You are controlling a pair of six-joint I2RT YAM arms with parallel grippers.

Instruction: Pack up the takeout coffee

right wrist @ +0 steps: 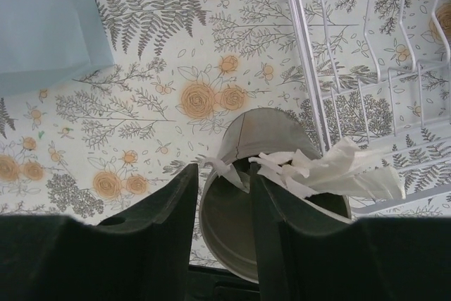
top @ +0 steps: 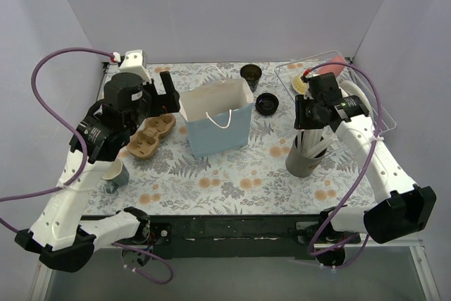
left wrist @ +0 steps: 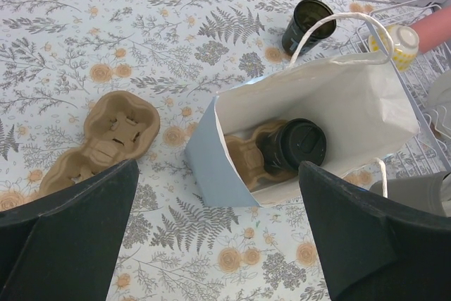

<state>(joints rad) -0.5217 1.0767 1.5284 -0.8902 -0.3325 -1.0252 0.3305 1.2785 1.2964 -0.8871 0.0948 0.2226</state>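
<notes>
One takeout coffee, a black cup with its black lid on, sits in a brown carrier inside the open blue paper bag. A second black cup stands behind the bag without a lid. A loose black lid lies to the bag's right. My left gripper hangs open above the bag's left edge, holding nothing. My right gripper is partly open over the grey holder, with the tip of a white utensil between its fingers.
A brown cardboard cup carrier lies left of the bag. A teal mug stands near the left arm. A white wire dish rack at the back right holds a yellow cup.
</notes>
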